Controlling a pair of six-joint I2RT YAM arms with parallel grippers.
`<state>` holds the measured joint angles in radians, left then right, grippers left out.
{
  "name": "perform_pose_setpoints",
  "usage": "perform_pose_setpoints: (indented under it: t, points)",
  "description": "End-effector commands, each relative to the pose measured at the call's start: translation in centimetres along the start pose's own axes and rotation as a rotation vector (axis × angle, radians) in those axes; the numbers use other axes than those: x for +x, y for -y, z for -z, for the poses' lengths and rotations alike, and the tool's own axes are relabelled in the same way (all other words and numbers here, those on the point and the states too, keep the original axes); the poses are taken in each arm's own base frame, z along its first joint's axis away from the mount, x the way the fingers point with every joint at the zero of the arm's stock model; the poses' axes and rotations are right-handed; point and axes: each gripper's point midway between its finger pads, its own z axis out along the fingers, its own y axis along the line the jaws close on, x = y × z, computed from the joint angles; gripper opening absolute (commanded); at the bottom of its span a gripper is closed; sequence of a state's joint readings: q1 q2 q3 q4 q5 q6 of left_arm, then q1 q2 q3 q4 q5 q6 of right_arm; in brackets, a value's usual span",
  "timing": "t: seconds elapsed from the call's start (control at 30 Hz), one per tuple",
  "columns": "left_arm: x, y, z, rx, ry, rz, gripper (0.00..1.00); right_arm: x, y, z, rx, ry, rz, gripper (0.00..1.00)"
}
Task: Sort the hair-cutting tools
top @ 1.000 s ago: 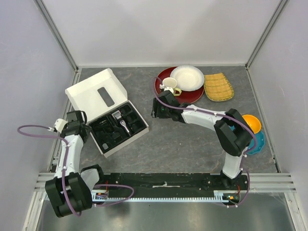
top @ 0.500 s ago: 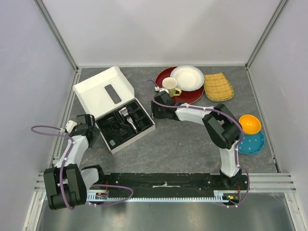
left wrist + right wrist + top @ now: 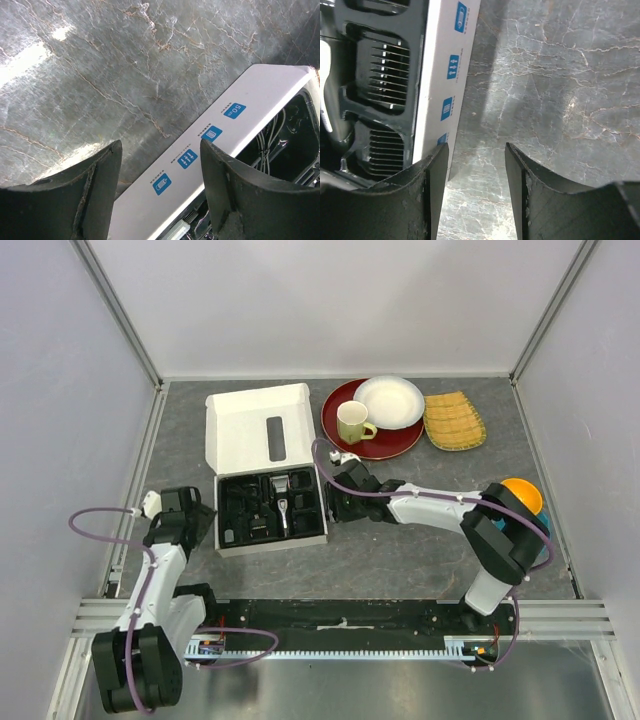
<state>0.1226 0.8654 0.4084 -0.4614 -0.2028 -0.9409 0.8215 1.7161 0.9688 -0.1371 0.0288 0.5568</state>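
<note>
Grey marbled table carried an opened white box, lid laid back toward the far wall, black tray facing up. Left gripper sat just beside the box's left wall, jaws parted and empty. Right gripper stood at the right wall, jaws likewise parted over bare table. Hair clipper lay in the tray's middle compartment. Comb guards filled slots along the right edge. Black cord lay in a compartment by the left wall.
</note>
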Motion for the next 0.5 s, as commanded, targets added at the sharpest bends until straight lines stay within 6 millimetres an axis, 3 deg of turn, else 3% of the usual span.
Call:
perform_pose_setpoints:
  t: [0.0, 0.07, 0.1, 0.17, 0.2, 0.27, 0.33, 0.37, 0.43, 0.47]
  points:
    - [-2.1, 1.3, 1.0, -0.008, 0.05, -0.027, 0.71, -4.0, 0.0, 2.8, 0.061, 0.146, -0.049, 0.59]
    - [-3.5, 1.0, 0.9, -0.072, 0.087, -0.036, 0.72, -6.1, 0.9, 4.0, 0.11, 0.183, -0.081, 0.6]
    - [-5.0, 1.9, 1.5, -0.07, 0.116, -0.023, 0.72, -7.3, 1.4, 4.7, 0.134, 0.215, -0.092, 0.6]
    - [-6.3, 2.4, 1.3, -0.09, 0.13, -0.014, 0.73, -9.8, 2.1, 5.7, 0.152, 0.264, -0.123, 0.6]
    - [-7.8, 3.2, 1.7, -0.075, 0.149, 0.025, 0.73, -10.7, 2.1, 6.0, 0.148, 0.282, -0.131, 0.6]
    - [-8.9, 5.1, 1.3, -0.021, 0.143, 0.054, 0.73, -13.6, 2.1, 6.8, 0.127, 0.327, -0.152, 0.59]
    - [-10.2, 7.6, 1.1, 0.06, 0.12, 0.05, 0.73, -15.0, 2.6, 6.1, 0.128, 0.328, -0.159, 0.46]
    - [-10.5, 7.9, 0.8, 0.05, 0.102, 0.054, 0.73, -17.0, 1.8, 6.3, 0.105, 0.354, -0.15, 0.43]
    - [-11.4, 9.1, -0.5, 0.033, 0.071, 0.033, 0.73, -17.5, 1.9, 4.2, 0.111, 0.311, -0.136, 0.38]
    - [-11.6, 9.4, -1.1, 0.027, 0.057, 0.027, 0.73, -19.4, 1.1, 4.5, 0.095, 0.34, -0.121, 0.36]
